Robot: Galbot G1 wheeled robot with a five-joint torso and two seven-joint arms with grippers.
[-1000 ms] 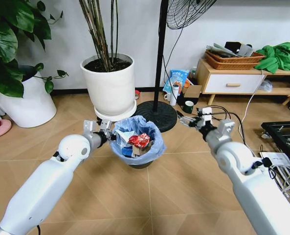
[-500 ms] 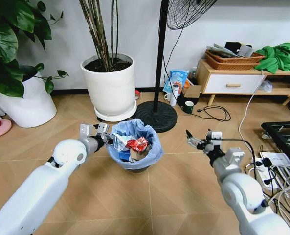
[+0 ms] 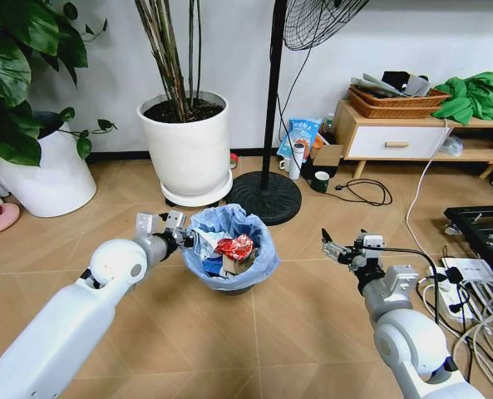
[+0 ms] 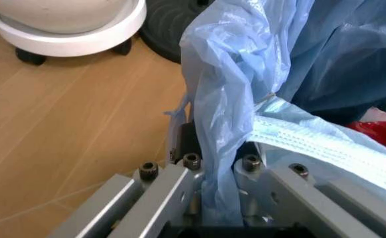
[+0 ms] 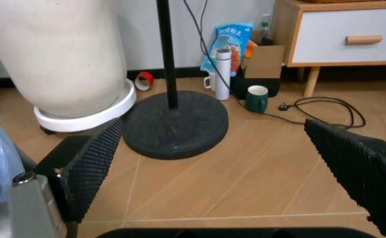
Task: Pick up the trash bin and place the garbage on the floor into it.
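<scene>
Two grippers: one clamped on the bin's edge, one spread in open air.
Left gripper [image 4: 216, 198]: its metal fingers [image 4: 163, 193] are pressed together on the rim of the trash bin [image 3: 229, 249], with a fold of the light-blue bag [image 4: 239, 99] pinched between them; in the head view the left gripper [image 3: 179, 232] sits at the bin's left edge.
Right gripper [image 3: 333, 248]: its fingers [image 5: 90, 166] stand wide apart with nothing between them, black pads with a fine mesh texture; it hovers above the floor [image 3: 304, 299] to the right of the bin, apart from it.
Trash bin: small, round and dark, lined with a thin crinkled plastic bag whose rim spills over the edge; it lies between the two arms, in front of the fan base [image 3: 265, 195].
Garbage [image 3: 229, 249]: piled inside the bin, with a crushed red piece [image 3: 237, 245] on top, white scraps and a brown scrap beside it; a pleated pale-blue strip [image 4: 325, 144] lies just beside the left fingers.
Floor: light brown wood planks in a chevron pattern.
Surroundings: a large white plant pot [image 3: 184, 150] on a wheeled saucer stands behind the bin, beside the flat, black, disc-shaped fan base.
</scene>
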